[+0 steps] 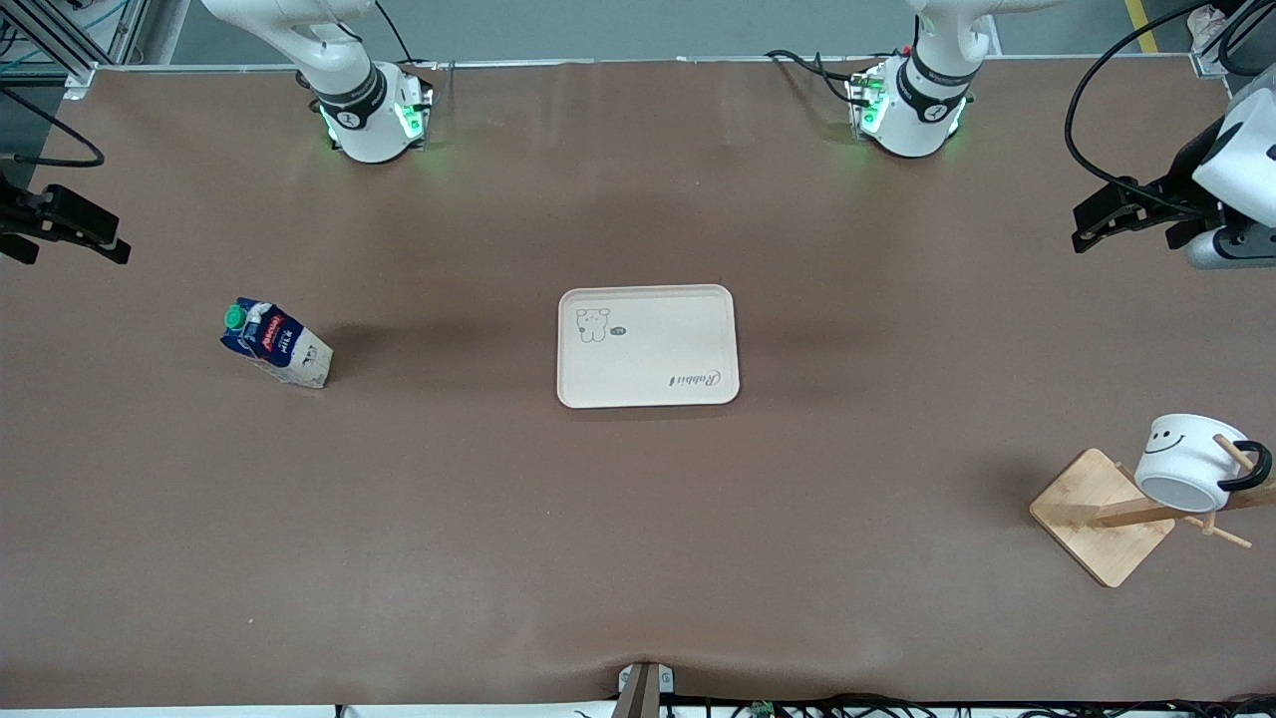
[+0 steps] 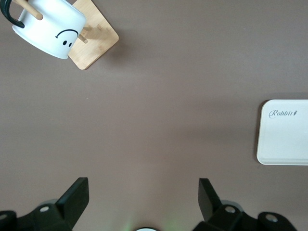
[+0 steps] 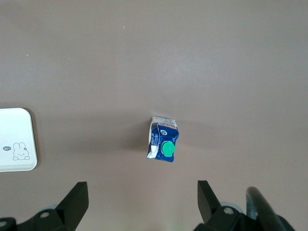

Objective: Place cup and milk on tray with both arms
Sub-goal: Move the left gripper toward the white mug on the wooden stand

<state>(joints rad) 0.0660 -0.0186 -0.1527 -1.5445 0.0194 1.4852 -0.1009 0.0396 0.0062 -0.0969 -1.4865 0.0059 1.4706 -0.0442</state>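
Observation:
The cream tray (image 1: 648,346) lies at the table's middle; its edge shows in the left wrist view (image 2: 284,139) and the right wrist view (image 3: 14,139). The milk (image 1: 274,344) stands on the table toward the right arm's end, seen from above in the right wrist view (image 3: 163,146). The cup (image 1: 1191,461) hangs tilted on a wooden rack peg toward the left arm's end; it also shows in the left wrist view (image 2: 50,29). My left gripper (image 1: 1079,229) (image 2: 143,192) is open, up over bare table. My right gripper (image 1: 115,239) (image 3: 143,195) is open, high over the table beside the milk.
The rack's square wooden base (image 1: 1102,514) (image 2: 94,36) sits near the front camera at the left arm's end. Both arm bases (image 1: 374,115) (image 1: 912,110) stand along the table's back edge. A camera mount (image 1: 643,688) sits at the near edge.

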